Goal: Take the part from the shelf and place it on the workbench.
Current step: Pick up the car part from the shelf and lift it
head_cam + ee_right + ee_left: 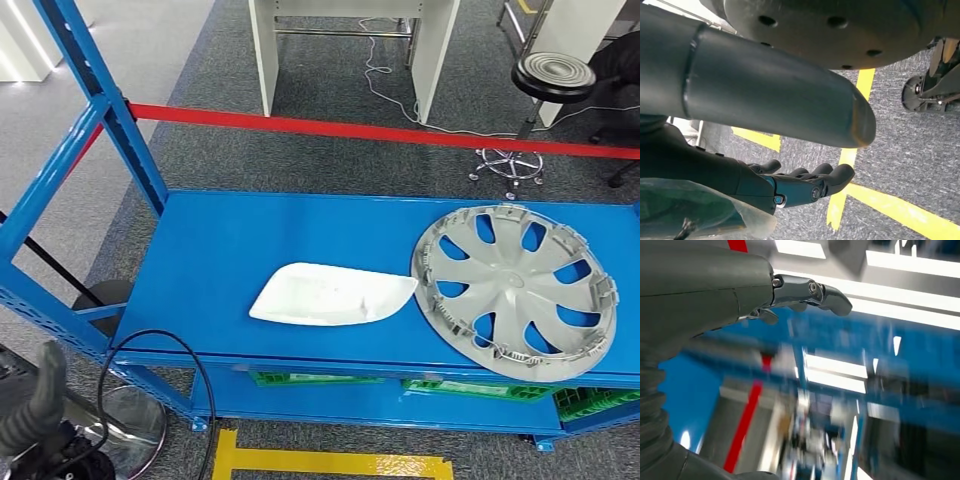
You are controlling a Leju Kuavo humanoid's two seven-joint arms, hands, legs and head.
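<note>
A flat white plastic part (332, 295) lies on the blue shelf (249, 230), near its front edge. To its right on the same shelf lies a silver wheel cover (517, 290), touching the white part's tip. My left hand (34, 415) hangs low at the shelf's front left corner, well short of both parts. In the blurred left wrist view, that hand (734, 295) has its fingers (821, 292) stretched out and holds nothing. My right hand (753, 182) hangs over the grey floor with its fingers (817, 182) loosely extended and nothing in them.
The shelf's blue slanted upright (98, 110) rises at the left. A black cable (151, 340) loops over the shelf's front left corner. Green crates (483, 388) sit on the level below. Behind are a red barrier tape (377, 130), a white bench (347, 50) and a black stool (555, 75). Yellow tape (332, 462) marks the floor.
</note>
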